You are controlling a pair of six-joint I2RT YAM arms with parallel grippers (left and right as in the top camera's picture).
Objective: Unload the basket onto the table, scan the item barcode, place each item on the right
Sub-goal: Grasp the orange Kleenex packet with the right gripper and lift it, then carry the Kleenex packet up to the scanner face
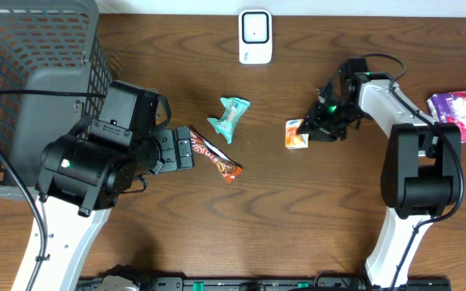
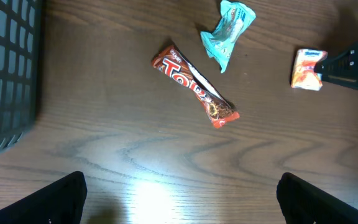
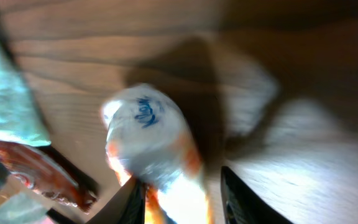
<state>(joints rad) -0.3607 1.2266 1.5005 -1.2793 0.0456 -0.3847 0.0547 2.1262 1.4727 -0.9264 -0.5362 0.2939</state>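
A grey mesh basket [image 1: 31, 73] fills the far left corner of the brown wooden desk [image 1: 314, 210]. Just beside it, the left tool [image 1: 186, 148] hangs above the wood with its jaws spread wide and nothing between them. In the left wrist view its two dark fingers [image 2: 61, 199] sit at the bottom corners, well apart.

Right at that tool's tips lies a red candy bar [image 1: 215, 155] in a glossy wrapper, set on a diagonal. Above and a little to its right is a teal crumpled wrapper [image 1: 230, 116], near the bar but not touching it. Further back, at the desk's far edge, sits a white barcode scanner [image 1: 255, 36], well apart from everything else.

Right of centre, a small orange-and-white packet [image 1: 297, 134] rests on the desk, with the right tool [image 1: 312, 129] at its right side. The right wrist view is blurred. It shows the packet's end lying between the two fingers [image 3: 244, 202], which stand narrowly apart. I cannot tell whether they pinch it or merely flank it.

At the far right edge lies a purple-and-white packet [image 1: 459, 113], beside the right arm.
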